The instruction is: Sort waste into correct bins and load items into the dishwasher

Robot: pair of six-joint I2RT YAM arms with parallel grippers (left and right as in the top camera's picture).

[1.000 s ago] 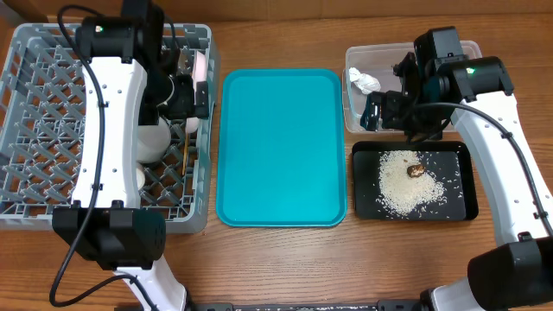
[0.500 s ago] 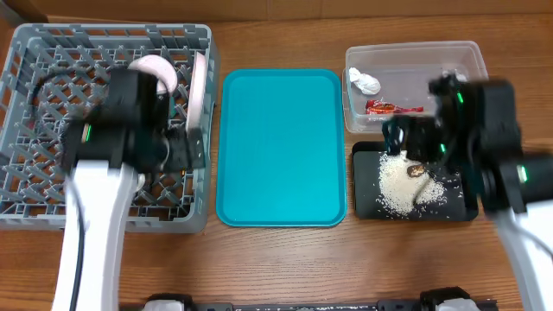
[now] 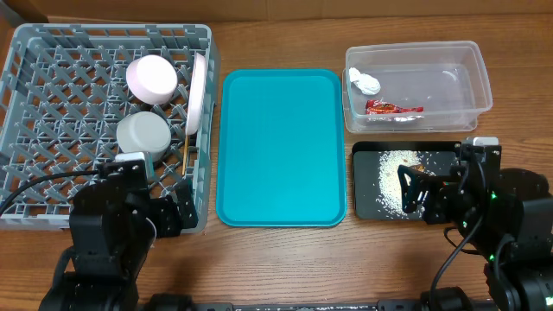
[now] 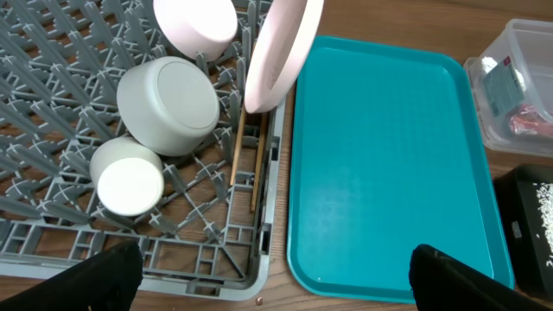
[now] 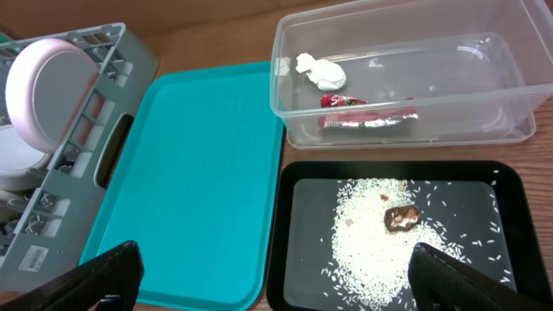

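Note:
The grey dish rack [image 3: 52, 104] holds the upright white plate [image 4: 281, 47], the small white dish [image 4: 194, 22], the pale grey bowl [image 4: 168, 104], the white cup [image 4: 130, 184] and the chopsticks [image 4: 236, 160]. The clear tub [image 3: 479, 78] holds the white tissue wad [image 5: 321, 72] and the red wrapper [image 5: 363, 101]. The black tray [image 5: 294, 250] holds rice grains [image 5: 367, 238] and the brown scrap [image 5: 402, 218]. My left gripper [image 4: 275, 283] is open and empty above the rack's front right corner. My right gripper [image 5: 276, 285] is open and empty above the black tray's middle.
The turquoise serving tray [image 3: 281, 147] lies bare between the rack and the bins. Both arm bases [image 3: 117, 229] [image 3: 484, 207] sit low at the table's front edge. A tiny crumb [image 4: 260, 299] lies on the wood by the rack's corner.
Both arms have pulled back toward the table's front, the left from over the rack, the right from over the tub. The red wrapper now shows lying in the tub.

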